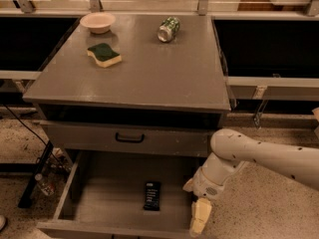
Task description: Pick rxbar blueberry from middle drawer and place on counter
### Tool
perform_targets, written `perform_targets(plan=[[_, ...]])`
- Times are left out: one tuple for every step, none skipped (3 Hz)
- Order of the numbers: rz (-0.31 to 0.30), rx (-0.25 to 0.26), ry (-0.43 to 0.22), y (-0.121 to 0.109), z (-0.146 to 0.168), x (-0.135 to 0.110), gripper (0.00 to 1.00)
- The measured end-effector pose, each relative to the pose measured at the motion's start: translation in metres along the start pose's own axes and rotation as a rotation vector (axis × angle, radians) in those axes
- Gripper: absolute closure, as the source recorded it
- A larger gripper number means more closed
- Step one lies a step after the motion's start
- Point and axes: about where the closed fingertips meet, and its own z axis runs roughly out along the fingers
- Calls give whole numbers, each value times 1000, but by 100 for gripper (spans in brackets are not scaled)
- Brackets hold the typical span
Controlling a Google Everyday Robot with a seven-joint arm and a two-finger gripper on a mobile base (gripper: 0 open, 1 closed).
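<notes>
The rxbar blueberry (152, 195), a dark flat bar, lies on the floor of the open middle drawer (107, 200), near the middle towards the front. My gripper (199, 217) hangs at the end of the white arm (234, 156), pointing down over the drawer's front right corner, about a hand's width to the right of the bar and apart from it. Nothing shows in its grasp. The grey counter (149, 71) spreads above the drawers.
On the counter sit a green-topped sponge (103, 55), a pale bowl (97, 22) and a tipped can (168, 29). A shut drawer front with a black handle (129, 138) is above the open drawer. Cables and a bottle (42, 183) lie on the floor at the left.
</notes>
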Motion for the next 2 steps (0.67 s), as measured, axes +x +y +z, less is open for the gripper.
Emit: perform_targets(plan=[[0,0,0,0,0,0,0],[82,55,72,-7,8,0,0]])
